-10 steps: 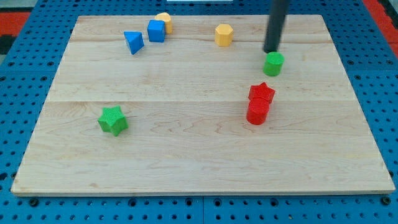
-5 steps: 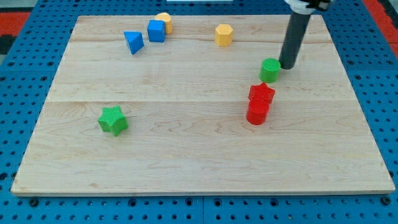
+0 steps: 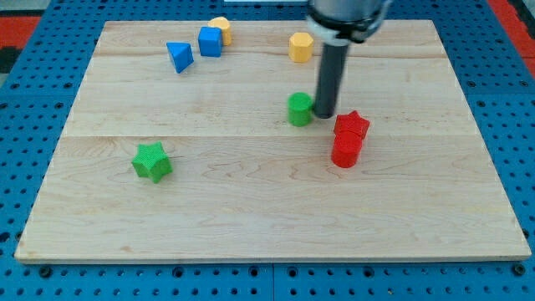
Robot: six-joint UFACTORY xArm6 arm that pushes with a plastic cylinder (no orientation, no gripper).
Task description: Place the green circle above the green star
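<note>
The green circle [image 3: 300, 109] stands near the middle of the wooden board [image 3: 251, 209], a little to the view's right. My tip [image 3: 324, 114] touches its right side. The green star [image 3: 151, 161] lies far off at the view's lower left, on the board's left half. The rod rises from the tip toward the view's top and hides a strip of the board behind it.
A red star [image 3: 352, 125] and a red cylinder [image 3: 346, 150] sit just right of and below my tip. A yellow hexagon [image 3: 301, 46] lies above it. A blue triangle [image 3: 179, 56], a blue cube [image 3: 210, 40] and a yellow block [image 3: 221, 28] cluster at the upper left.
My tip swung round to the green circle's right side and slid left, pushing the circle leftward and slightly down. The other blocks have not moved.
</note>
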